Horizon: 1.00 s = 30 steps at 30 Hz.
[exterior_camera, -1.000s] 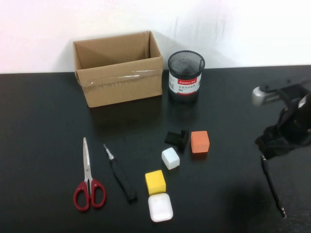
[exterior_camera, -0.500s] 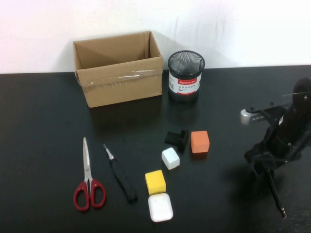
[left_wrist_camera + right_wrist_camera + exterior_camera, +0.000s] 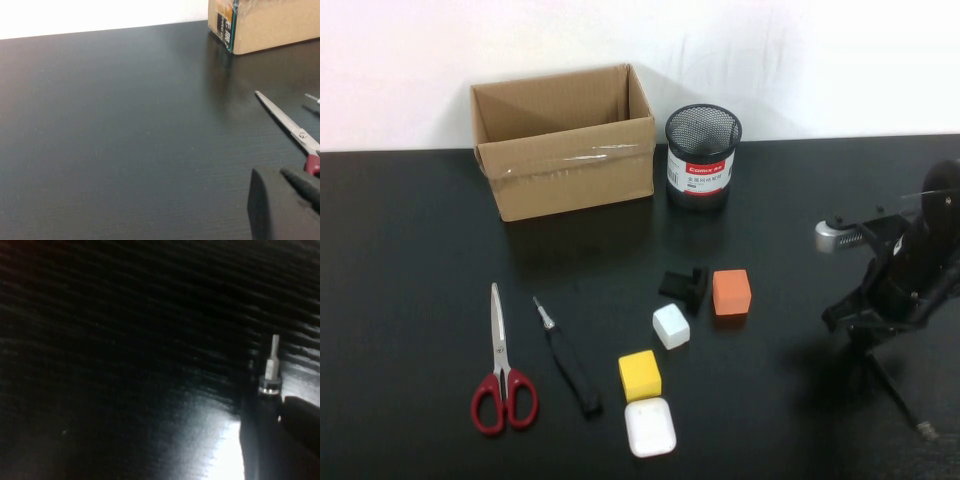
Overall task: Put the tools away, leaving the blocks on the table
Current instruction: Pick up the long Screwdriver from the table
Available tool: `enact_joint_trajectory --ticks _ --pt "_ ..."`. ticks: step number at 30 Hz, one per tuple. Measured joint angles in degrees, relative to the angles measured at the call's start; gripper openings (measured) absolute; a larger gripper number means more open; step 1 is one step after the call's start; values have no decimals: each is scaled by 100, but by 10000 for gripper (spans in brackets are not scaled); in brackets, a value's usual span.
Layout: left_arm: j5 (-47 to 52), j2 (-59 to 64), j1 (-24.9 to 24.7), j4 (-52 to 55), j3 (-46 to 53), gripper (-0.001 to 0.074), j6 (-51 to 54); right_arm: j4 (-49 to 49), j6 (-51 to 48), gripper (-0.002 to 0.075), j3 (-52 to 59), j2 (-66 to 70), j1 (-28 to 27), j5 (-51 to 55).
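Standing empty: box [image 3: 563, 140], mesh cup [image 3: 702, 156].

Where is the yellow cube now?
In the high view, the yellow cube sits front-centre, just behind the flat white block and right of the black-handled screwdriver.

The upper end of the long thin black driver [image 3: 892, 390] is hidden under the right gripper [image 3: 865, 345]. The scissors [image 3: 295, 132] are cut off by the frame edge and partly covered by the left gripper [image 3: 285, 205], itself only partly seen.
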Motion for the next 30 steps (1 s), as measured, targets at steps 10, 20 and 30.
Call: enact_joint_trajectory --ticks 10,20,30 --pt "0 0 0 0 0 0 0 -4 0 -7 -21 -100 0 0" --pt "0 0 0 0 0 0 0 -13 0 -9 -21 -915 0 -41" --pt "0 0 0 0 0 0 0 40 -10 210 -21 -894 0 -39"
